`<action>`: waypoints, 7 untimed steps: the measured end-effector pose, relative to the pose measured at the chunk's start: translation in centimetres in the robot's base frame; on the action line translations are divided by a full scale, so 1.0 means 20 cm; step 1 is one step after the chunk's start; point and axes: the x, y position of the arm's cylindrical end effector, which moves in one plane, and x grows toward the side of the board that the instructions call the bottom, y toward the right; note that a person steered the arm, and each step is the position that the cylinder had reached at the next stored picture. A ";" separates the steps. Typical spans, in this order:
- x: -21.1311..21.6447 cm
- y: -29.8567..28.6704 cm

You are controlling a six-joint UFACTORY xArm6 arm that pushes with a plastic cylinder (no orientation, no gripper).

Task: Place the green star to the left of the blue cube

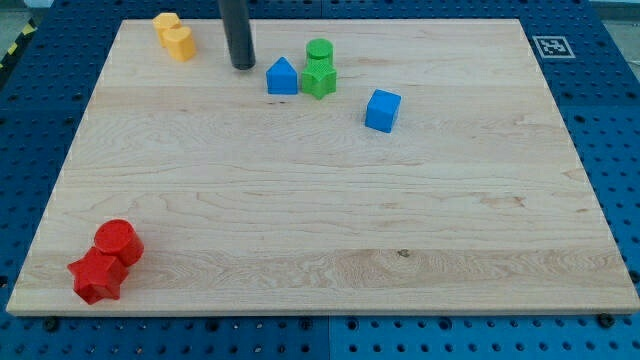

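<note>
My rod (pixel 238 30) looks matt and dark. The board (pixel 320 230) is pale, smooth-grained wood. The green star (pixel 318 80) and blue cube (pixel 382 110) look like matt plastic.

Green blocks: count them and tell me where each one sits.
2. The green cylinder is near the view's top centre; the green star touches it just below, right of the blue triangular block. None looks hidden.
</note>
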 end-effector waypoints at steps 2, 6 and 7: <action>0.00 0.23; 0.17 0.40; 0.18 0.40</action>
